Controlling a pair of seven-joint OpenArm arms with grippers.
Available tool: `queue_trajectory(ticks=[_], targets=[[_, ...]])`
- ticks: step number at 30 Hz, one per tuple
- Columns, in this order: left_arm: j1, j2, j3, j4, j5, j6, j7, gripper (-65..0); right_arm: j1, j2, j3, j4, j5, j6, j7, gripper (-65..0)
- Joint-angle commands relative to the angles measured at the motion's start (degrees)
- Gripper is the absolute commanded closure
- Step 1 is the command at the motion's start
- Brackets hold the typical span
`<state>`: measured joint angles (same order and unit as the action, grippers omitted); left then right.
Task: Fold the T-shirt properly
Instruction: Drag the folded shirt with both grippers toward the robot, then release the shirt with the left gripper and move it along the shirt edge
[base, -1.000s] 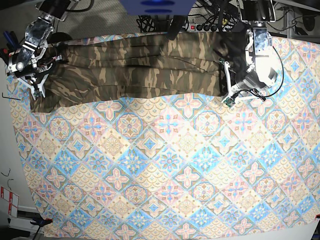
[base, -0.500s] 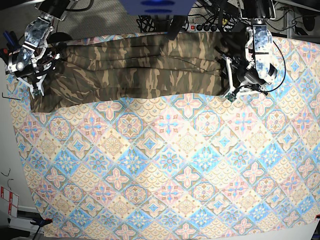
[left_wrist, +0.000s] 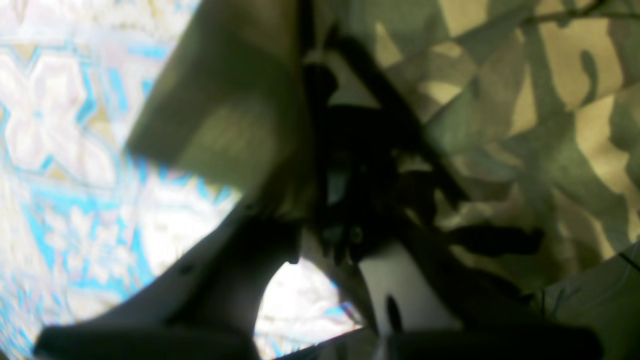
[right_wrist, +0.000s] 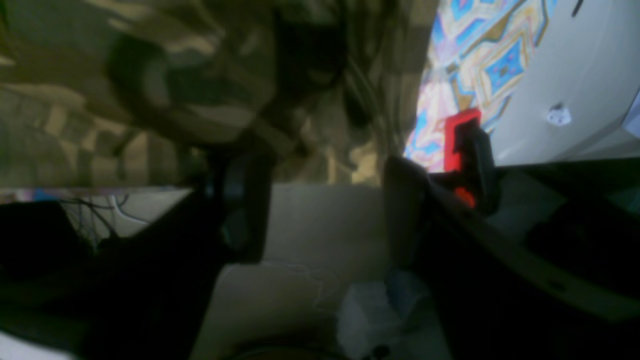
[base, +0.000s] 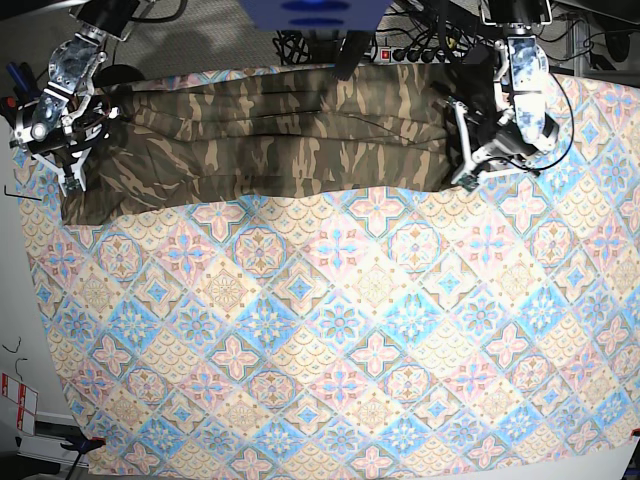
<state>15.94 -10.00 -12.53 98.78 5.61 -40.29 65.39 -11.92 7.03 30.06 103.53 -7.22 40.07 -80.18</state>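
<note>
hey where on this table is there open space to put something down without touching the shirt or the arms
The patterned tablecloth is bare from the T-shirt's near edge to the cloth's near edge, right across. The far strip is crowded: the shirt spans it, with the right gripper at one end and the left gripper at the other.

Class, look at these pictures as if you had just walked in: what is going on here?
A two-armed robot is folding a camouflage T-shirt. The shirt lies in a long band along the far edge of a patterned tablecloth. The left gripper is at one end of the band and the right gripper at the other. The wrist views are too blurred to show whether either is clamped on the cloth.
</note>
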Motion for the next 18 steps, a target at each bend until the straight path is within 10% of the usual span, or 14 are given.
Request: queue_trajectory(ticks=[1,9,18], targets=[[-0.16,-0.59,-0.87,1.75,0.24,0.29,0.15,-6.2,0.36,1.02,0.31,1.13,-0.29,-0.07,0.18,-35.6],[3.53,0.46,-4.56,11.85,0.06,0.29,-0.11,-19.9,0.36,0.84,0.22,1.13,-0.29,-0.07,0.18,-35.6],[2.21,6.44,-10.98,17.04,0.5,0.29,1.3,-21.3,0.36,0.84,-0.04,1.13,-0.38,-0.07,0.18,-35.6]])
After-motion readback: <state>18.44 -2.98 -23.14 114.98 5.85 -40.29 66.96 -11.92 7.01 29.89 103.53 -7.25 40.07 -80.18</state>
